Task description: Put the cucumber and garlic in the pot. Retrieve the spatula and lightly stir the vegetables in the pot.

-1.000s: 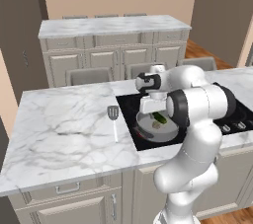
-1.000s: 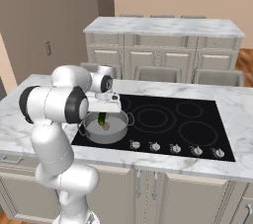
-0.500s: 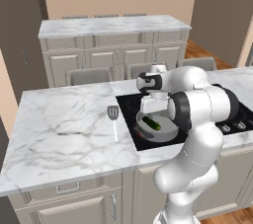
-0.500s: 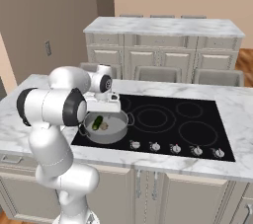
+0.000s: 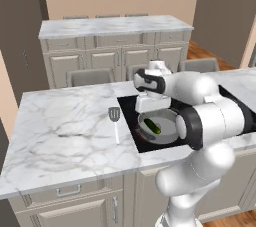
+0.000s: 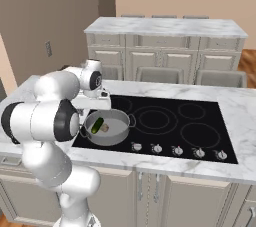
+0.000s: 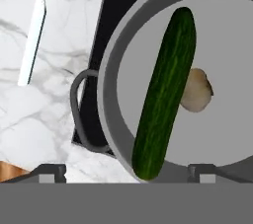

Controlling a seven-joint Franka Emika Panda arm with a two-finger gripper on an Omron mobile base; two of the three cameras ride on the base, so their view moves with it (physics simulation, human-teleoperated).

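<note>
Green cucumber touches garlic inside pot; fingers seemingly released.

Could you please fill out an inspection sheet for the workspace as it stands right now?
Surface: white marble counter with black cooktop.
Job's things: cucumber and garlic lie touching inside the pot; spatula lies flat on the counter beside the cooktop.
Clutter: nothing seen.
End effector: above the pot, open, holding nothing.
Cables: nothing seen.
Surroundings: second marble counter with cabinets behind; chairs between.
</note>
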